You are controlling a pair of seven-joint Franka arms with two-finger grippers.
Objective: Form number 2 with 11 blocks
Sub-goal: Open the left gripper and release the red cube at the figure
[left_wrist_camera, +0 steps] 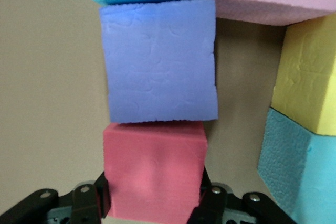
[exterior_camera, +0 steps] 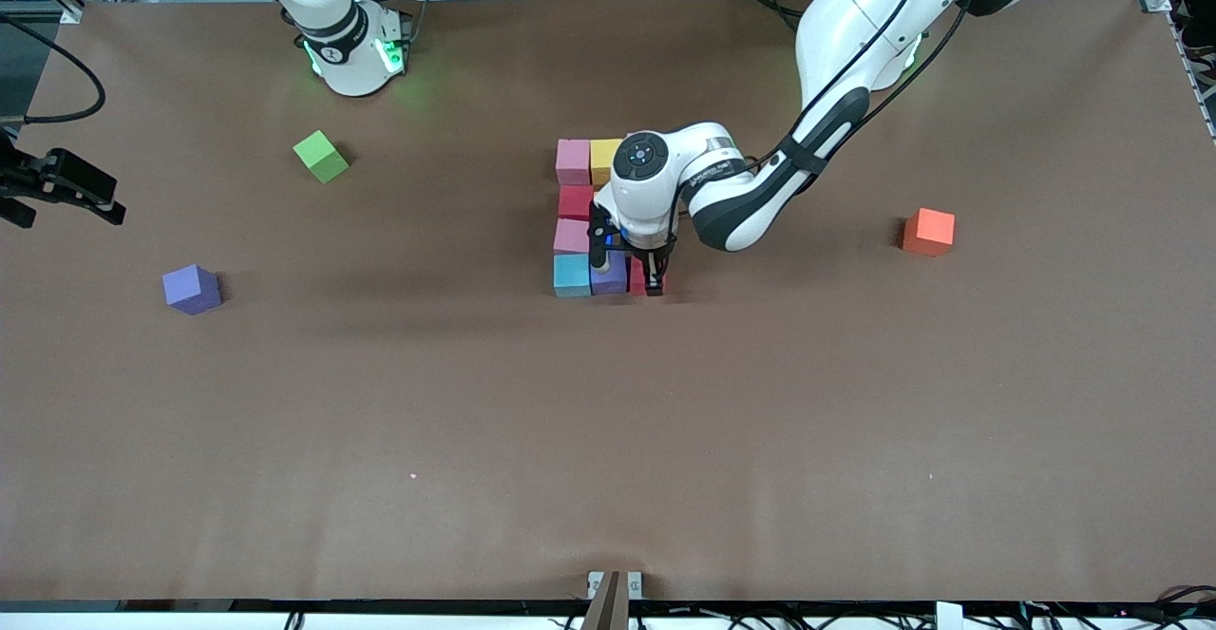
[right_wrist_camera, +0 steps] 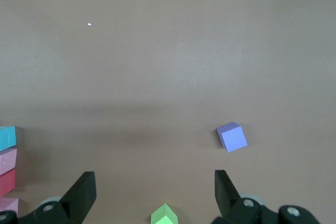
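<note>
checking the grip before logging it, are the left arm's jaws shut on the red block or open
Shut on it: in the left wrist view the left gripper has its jaws pressed against both sides of the red block, beside the purple block.

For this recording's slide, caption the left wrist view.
Left gripper shut on red block, set against purple block.

The red foam cube (left_wrist_camera: 153, 174) between my black plastic fingers (left_wrist_camera: 88, 199) is matte and finely grained, like the purple cube (left_wrist_camera: 160, 61) touching it, whose face shows faint creases. The light blue cube (left_wrist_camera: 299, 174) beside them looks rougher, pebbled. Under them the brown table (exterior_camera: 608, 421) is smooth and dull; my arm's white shell (exterior_camera: 855, 12) is glossy.
</note>
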